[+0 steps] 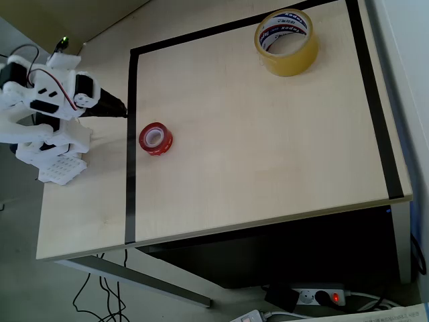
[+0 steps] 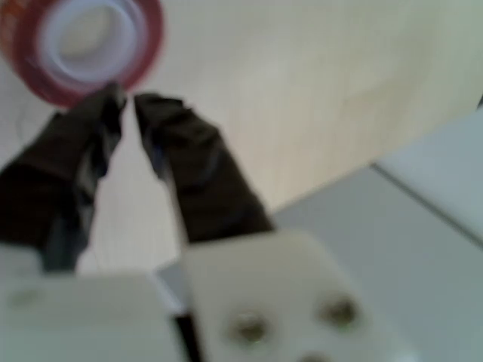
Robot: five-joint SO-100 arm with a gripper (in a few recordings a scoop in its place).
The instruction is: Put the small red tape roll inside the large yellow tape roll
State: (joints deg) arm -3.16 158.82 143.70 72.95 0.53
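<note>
The small red tape roll (image 1: 155, 139) lies flat on the pale wooden table, near the left black line. In the wrist view the small red tape roll (image 2: 83, 41) sits just beyond the fingertips, blurred, apart from them. My gripper (image 1: 122, 111) points right from the white arm at the table's left edge, up and left of the red roll. Its dark fingers (image 2: 189, 166) stand almost together, shut, with nothing between them (image 2: 128, 99). The large yellow tape roll (image 1: 286, 41) lies flat at the far right corner of the table, far from the gripper.
A black tape line (image 1: 131, 134) frames a rectangle on the table (image 1: 255, 154). The arm's white base (image 1: 53, 144) stands outside it at the left. The table's front edge (image 1: 221, 231) drops to the floor, where a power strip (image 1: 322, 295) lies.
</note>
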